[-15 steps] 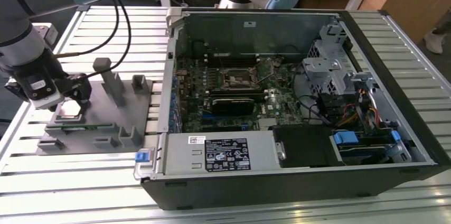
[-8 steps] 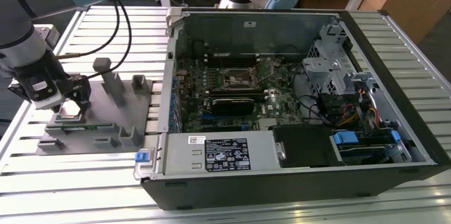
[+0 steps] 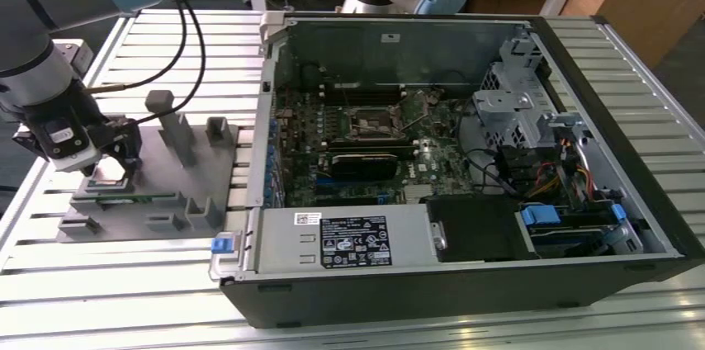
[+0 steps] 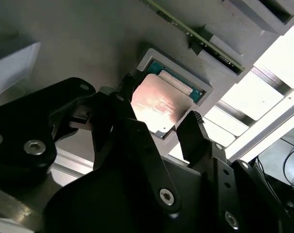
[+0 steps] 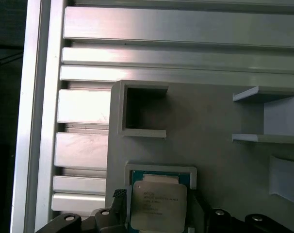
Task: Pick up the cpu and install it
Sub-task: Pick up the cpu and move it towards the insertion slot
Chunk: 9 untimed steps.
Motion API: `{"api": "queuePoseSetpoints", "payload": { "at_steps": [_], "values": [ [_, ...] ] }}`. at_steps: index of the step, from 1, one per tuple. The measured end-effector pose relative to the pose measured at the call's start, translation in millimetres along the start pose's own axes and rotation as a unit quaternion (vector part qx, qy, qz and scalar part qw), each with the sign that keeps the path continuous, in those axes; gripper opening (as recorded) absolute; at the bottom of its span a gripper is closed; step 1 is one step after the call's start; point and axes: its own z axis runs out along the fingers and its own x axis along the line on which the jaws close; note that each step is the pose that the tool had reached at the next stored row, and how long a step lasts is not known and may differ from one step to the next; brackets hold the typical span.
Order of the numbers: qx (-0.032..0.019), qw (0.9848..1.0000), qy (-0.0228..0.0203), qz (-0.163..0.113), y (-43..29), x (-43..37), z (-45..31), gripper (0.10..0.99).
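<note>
cpu (image 4: 161, 104) in fixture (image 4: 89, 43) pocket, hand (image 4: 160, 101) straddling it; memory stick (image 4: 176, 23) nearby.

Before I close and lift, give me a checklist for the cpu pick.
1. Gripper centred over the cpu: ok.
2. Fingers open, one on each side of the cpu: ok.
3. Cpu lying flat in the grey fixture pocket: ok.
4. Fingers low enough to catch the cpu's edges: cannot tell.
5. Socket in the case open and bare: ok.
</note>
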Motion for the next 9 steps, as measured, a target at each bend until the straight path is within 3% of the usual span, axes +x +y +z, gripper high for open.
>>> {"api": "queuePoseSetpoints", "payload": {
  "at_steps": [3,4,9],
  "values": [
    [0.0000,1.0000,0.0000,0.000,0.0,0.0,0.1,0.620],
    [0.0000,1.0000,0.0000,0.000,0.0,0.0,0.1,0.549],
    [0.0002,1.0000,-0.0001,0.000,0.1,0.0,0.1,0.549]
  ]
}}
